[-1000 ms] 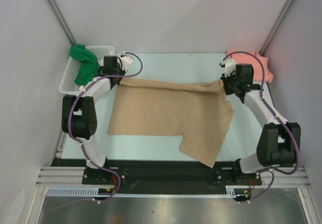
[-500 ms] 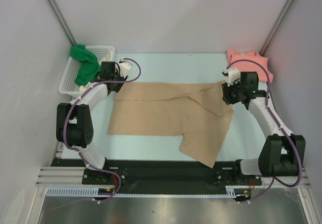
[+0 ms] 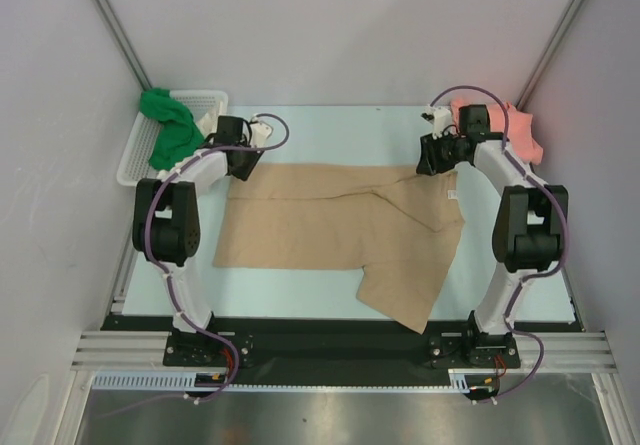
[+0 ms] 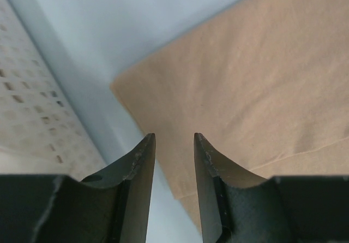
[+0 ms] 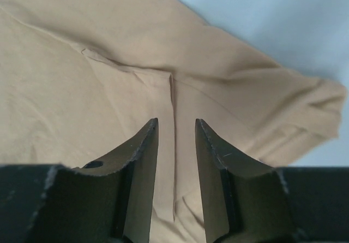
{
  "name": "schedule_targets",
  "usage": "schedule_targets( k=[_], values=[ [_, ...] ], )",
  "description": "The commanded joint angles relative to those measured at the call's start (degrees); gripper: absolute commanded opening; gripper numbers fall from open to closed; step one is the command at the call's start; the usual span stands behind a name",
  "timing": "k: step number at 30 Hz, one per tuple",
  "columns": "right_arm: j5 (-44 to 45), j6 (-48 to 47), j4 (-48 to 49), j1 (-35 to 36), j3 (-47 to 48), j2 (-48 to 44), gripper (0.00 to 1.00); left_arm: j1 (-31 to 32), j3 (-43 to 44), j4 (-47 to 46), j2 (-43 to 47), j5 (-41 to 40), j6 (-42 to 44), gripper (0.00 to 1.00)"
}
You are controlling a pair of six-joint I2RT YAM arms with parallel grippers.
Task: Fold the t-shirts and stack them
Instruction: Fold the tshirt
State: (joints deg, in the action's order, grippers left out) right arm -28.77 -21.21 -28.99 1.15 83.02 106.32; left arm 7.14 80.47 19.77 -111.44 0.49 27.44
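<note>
Top external view: both arms have just let go, and the left gripper [image 4: 173, 136] and right gripper [image 5: 175, 122] hover with jaws apart and empty over the far corners of the tan shirt [image 3: 320, 220], which now lies flat mid-table [image 3: 330, 130], so this placement looks finished and the next fold can start.

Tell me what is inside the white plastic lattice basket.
A crumpled bright green cloth t-shirt lies in the white plastic lattice basket, spilling over its left rim. Cream-white cloth shows beside and from beneath the shirt.
</note>
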Motion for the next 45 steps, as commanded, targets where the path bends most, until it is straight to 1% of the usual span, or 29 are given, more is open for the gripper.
schedule_targets(
  k=[1, 4, 8, 12, 21, 34, 35, 38, 42, 45],
  values=[
    [-5.5, -1.9, -3.5, 1.1, 4.6, 4.2, 0.38, 0.2, -1.1, 0.1, -0.4, 1.3, -1.7, 0.39],
    [-6.6, -4.9, -8.3, 2.6, 8.9, 9.2, 0.36, 0.2, -1.3, -0.3, -0.7, 1.0, -2.0, 0.38],
    [-6.7, -6.7, -10.0, 4.0, 10.8, 13.0, 0.35, 0.2, -1.0, -0.7, -0.4, 0.4, -2.0, 0.37],
    [-5.4, -6.4, -10.5, 4.6, 14.0, 16.4, 0.34, 0.2, -1.4, -0.9, -0.2, -0.1, -2.0, 0.37],
    [-3.9, -6.7, -9.3, 4.6, 14.5, 16.0, 0.33, 0.3, -1.3, -1.1, -0.2, 0.0, -2.2, 0.37],
    [-2.9, -7.4, -8.7, 4.6, 14.8, 18.4, 0.36, 1.5, -2.5, -1.4, 0.7, -0.3, -1.3, 0.36],
    [-2.9, -7.2, -8.6, 4.7, 14.8, 18.6, 0.37, 1.6, -2.6, -1.5, 0.8, -1.9, -1.3, 0.36],
    [-2.4, -6.9, -7.9, 4.6, 14.8, 18.9, 0.39, 1.7, -3.4, -1.7, 1.4, -2.2, -1.2, 0.36],
    [-2.8, -6.6, -7.5, 4.4, 14.9, 19.5, 0.39, 2.0, -4.0, -1.7, 2.3, -2.4, -0.9, 0.36],
    [-3.0, -6.7, -7.4, 4.4, 14.9, 19.6, 0.25, 2.1, -4.6, -1.8, 3.0, -2.6, -0.7, 0.36]
  ],
)
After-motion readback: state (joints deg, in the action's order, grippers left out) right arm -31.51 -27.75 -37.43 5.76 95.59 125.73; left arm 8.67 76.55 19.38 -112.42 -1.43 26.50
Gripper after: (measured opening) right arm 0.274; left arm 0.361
